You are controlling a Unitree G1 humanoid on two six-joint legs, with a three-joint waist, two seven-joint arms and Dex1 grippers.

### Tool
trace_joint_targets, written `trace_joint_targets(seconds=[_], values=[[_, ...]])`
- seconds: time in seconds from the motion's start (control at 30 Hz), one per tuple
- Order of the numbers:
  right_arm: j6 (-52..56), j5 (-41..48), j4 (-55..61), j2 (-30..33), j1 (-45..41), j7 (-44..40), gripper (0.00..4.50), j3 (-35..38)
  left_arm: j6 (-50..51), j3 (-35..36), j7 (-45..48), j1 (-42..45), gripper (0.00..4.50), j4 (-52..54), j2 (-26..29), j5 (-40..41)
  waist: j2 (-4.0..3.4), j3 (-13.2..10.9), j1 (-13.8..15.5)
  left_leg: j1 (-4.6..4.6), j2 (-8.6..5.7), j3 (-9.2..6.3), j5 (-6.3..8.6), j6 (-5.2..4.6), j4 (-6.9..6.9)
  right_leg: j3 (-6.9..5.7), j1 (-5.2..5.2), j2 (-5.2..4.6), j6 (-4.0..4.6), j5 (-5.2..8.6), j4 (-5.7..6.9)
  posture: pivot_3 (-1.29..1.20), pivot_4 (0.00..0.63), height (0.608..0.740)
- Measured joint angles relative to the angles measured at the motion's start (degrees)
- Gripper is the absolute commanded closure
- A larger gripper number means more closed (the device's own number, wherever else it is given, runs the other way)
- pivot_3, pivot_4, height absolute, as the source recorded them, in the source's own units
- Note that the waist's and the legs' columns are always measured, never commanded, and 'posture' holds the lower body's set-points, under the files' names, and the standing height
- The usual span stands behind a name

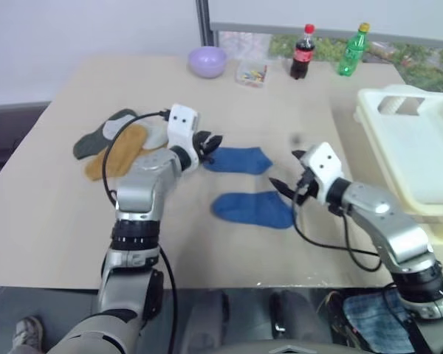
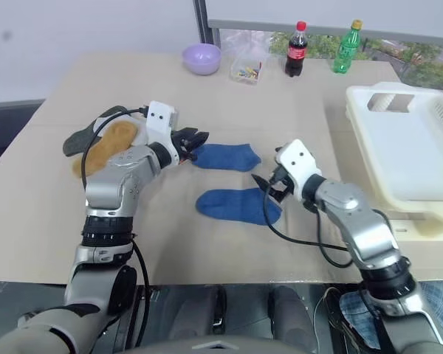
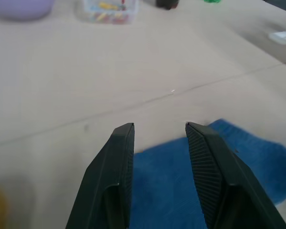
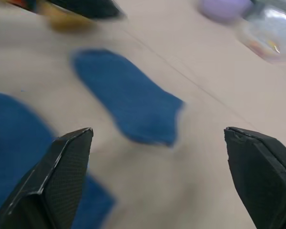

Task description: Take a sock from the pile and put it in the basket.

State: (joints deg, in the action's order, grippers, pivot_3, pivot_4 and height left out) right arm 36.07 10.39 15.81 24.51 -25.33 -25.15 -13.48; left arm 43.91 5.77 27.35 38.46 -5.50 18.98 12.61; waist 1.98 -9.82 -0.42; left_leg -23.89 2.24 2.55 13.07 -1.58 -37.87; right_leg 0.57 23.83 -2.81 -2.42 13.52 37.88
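The broad beige table (image 1: 52,221) carries everything here, and the large cream-white rectangular plastic basket (image 1: 421,158) with slotted sides and a handle cut-out sits at its three o'clock edge. The pile of loose ankle socks (image 1: 117,144), mustard-orange over dark grey-green and whitish ones, lies flat toward nine o'clock. Two blue ankle socks have been spread out apart from it near the table's middle: the farther blue sock (image 1: 236,159) toward twelve o'clock, the nearer blue sock (image 1: 252,209) toward six. The left gripper (image 1: 211,142) hangs just over the farther sock's toe end, fingers parted a little with nothing between them. The right gripper (image 1: 289,183) hovers at the three o'clock end of the nearer sock, jaws spread wide and empty.
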Motion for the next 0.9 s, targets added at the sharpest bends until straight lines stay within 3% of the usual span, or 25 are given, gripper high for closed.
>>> trace_joint_targets(seconds=[0.23,0.37,0.43,0.63,0.77,0.9], values=[[7.55,-2.39,-20.41,-11.54,-12.48,5.91,0.00,0.76,-2.39,-3.59,0.29,1.03,2.70,-10.96,1.17,-2.17,-0.02,-0.01,-0.29,-0.03,0.03,0.08,0.00,0.00,0.00,0.00,0.05,0.02,0.01,-0.01,0.05,0.00,0.150,0.740],[7.20,-3.06,-28.49,-14.71,-16.53,6.57,1.09,1.06,-4.34,-4.14,-0.07,1.38,3.73,-12.29,1.41,-3.29,-0.02,-0.01,-0.42,0.00,0.03,0.08,0.00,0.00,0.02,0.04,0.05,0.00,0.01,-0.01,0.05,0.00,0.150,0.740],[5.99,-3.35,-30.79,-15.15,-16.95,5.35,2.14,0.81,-5.07,-4.02,0.07,0.19,4.50,-11.30,1.30,-2.97,-0.03,0.00,-0.41,0.00,0.04,0.07,0.00,0.00,0.04,0.03,0.05,-0.01,0.01,-0.01,0.05,0.00,0.150,0.740],[6.60,-3.38,-28.98,-13.03,-16.35,2.63,4.46,0.78,-2.01,-2.86,0.43,-4.28,4.50,-3.92,0.77,0.31,-0.05,0.00,-0.33,-0.01,0.04,-0.05,0.00,0.00,0.04,0.03,0.05,-0.06,0.01,-0.02,0.07,0.00,0.150,0.740],[11.26,-1.78,-20.15,-9.43,-13.17,0.67,4.46,2.54,2.46,-1.41,0.66,-6.73,4.50,3.53,0.52,4.47,-0.05,0.00,-0.36,-0.08,0.05,-0.22,0.01,0.00,0.05,0.01,0.10,-0.08,0.01,-0.02,0.04,0.00,0.150,0.740],[22.05,3.59,-2.41,-4.76,-8.03,-1.36,4.46,6.04,9.29,1.36,1.58,-9.56,4.50,16.14,2.26,10.73,-0.06,-0.01,-0.50,-0.06,0.07,-0.22,0.01,0.01,0.16,0.04,0.16,-0.07,0.02,-0.01,0.05,0.00,0.150,0.740]])
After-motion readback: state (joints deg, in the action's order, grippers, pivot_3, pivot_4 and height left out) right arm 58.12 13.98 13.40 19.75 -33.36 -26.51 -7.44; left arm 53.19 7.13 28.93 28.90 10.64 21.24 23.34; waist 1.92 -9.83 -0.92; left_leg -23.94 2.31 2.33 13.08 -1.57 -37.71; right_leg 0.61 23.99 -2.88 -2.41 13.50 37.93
